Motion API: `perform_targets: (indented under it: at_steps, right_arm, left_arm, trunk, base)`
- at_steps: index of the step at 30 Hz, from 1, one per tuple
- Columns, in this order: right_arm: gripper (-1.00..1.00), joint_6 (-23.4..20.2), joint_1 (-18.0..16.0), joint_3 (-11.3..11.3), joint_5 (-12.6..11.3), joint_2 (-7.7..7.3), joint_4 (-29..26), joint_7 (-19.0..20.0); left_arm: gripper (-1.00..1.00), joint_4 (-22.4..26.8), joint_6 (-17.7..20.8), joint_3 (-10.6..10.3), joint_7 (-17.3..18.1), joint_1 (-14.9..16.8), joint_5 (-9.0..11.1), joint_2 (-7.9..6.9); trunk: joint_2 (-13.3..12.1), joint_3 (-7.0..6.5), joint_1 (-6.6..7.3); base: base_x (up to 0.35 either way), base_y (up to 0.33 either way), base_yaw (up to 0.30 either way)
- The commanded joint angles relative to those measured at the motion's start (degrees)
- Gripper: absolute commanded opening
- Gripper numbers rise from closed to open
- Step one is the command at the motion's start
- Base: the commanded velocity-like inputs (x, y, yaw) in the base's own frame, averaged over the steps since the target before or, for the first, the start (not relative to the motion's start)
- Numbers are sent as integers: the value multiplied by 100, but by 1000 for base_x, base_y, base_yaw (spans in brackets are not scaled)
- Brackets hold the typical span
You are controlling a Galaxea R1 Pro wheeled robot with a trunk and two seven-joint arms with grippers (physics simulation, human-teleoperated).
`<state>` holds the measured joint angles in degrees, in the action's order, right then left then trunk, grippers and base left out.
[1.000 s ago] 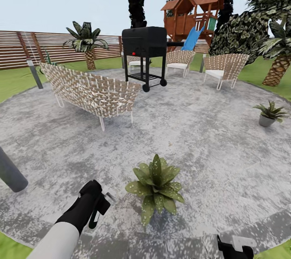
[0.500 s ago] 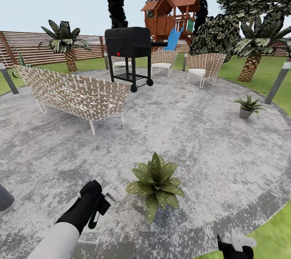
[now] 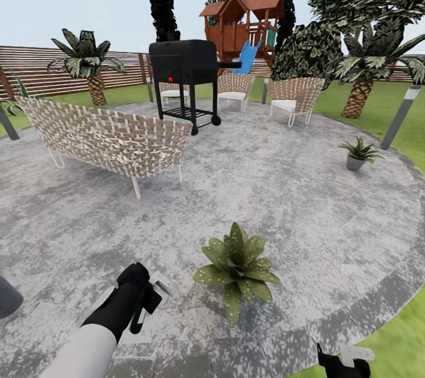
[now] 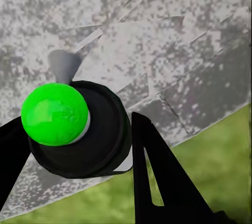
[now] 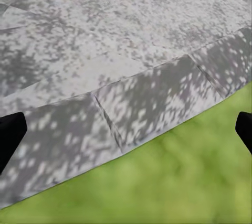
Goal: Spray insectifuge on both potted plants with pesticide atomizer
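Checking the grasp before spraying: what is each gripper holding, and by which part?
Left gripper holds the atomizer by its dark body; right gripper holds nothing.

Green-capped atomizer [image 4: 73, 129] gripped; speckled plants [image 3: 238, 269] [image 3: 358, 153] upright on patio [image 3: 283, 189]

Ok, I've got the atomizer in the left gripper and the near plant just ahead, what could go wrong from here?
1. The left gripper holds the atomizer beside the near potted plant, not pointed at it; spray may hit the patio instead.
2. The second potted plant stands far off near the patio's right edge, so it is easily left uncovered.
3. Driving there, the base could clip the near plant.
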<state>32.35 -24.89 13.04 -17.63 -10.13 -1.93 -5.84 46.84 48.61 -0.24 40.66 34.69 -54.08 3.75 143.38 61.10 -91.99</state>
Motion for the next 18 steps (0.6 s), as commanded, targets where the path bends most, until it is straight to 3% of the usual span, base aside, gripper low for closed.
perform_targets:
  at_steps: [1,3,5,7,10,16,18]
  right_arm:
    - [100,9,0,50,-21,-4,0,-31]
    - [100,9,-3,50,-21,-6,0,-31]
    - [100,7,-1,51,-21,0,2,-31]
    - [100,6,0,50,-21,1,2,-31]
    - [100,1,-3,55,-15,2,7,-30]
    - [100,0,-3,58,-12,-1,9,-26]
    - [100,0,-3,59,-12,-5,9,-24]
  left_arm:
    - [-100,7,10,-12,48,12,-79,51]
    - [-100,20,67,-88,48,58,-95,198]
    - [-100,33,350,-356,53,114,-121,393]
    - [-100,40,764,-556,60,318,-131,416]
    - [-100,36,930,-640,64,554,-144,406]
    - [-100,-25,1006,-687,92,765,-928,464]
    - [-100,-34,1015,-684,135,825,-1013,476]
  trunk:
    - [2,5,1]
    - [2,1,1]
    - [2,-7,1]
    - [2,-10,1]
    - [2,-11,1]
    - [2,-11,1]
    - [2,-11,1]
  base:
    - [5,10,-6]
    - [2,5,-87]
    - [1,1,-181]
    - [0,0,-75]
    - [0,0,-19]
    - [0,0,-2]
    - [0,0,0]
